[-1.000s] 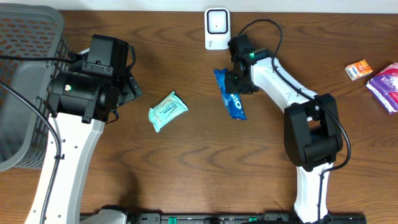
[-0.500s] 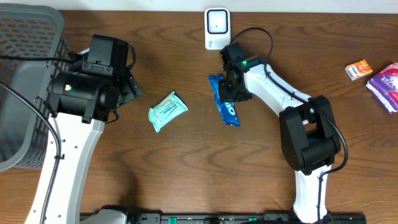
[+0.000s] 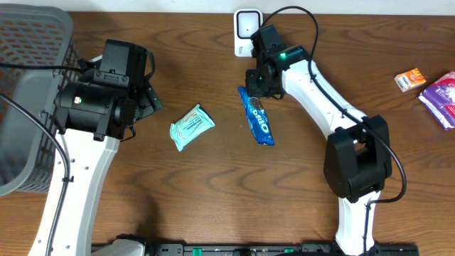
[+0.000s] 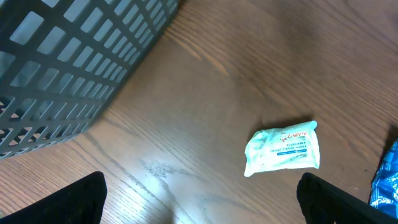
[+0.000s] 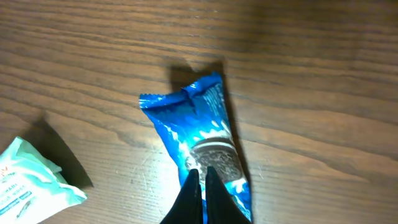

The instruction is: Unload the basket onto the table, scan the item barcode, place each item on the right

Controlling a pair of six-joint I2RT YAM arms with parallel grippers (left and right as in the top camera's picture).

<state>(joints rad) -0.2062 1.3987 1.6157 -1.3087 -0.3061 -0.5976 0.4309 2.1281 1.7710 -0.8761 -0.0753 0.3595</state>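
While my left gripper (image 4: 202, 190) hangs spread wide and empty over the table (image 3: 199, 185), the teal wipes packet (image 4: 283, 148) lies just ahead of it. To its right the blue biscuit packet (image 3: 257, 117) lies flat on the wood, midway out. My right gripper (image 5: 200, 179) is pinched tight over that packet; I cannot tell whether it touches the wrapper. Beyond it stands the white scanner (image 3: 246, 27) at the far edge

It looks like a mock shop checkout. On a wooden worktop (image 3: 213, 185), a white barcode scanner (image 3: 247, 28) stands just beyond the right claw (image 5: 200, 186). A grey mesh basket (image 3: 28, 43) sits far to the claw's left, a blue biscuit packet (image 3: 257, 117) beneath it and a wipes pack (image 3: 191, 126) nearby.
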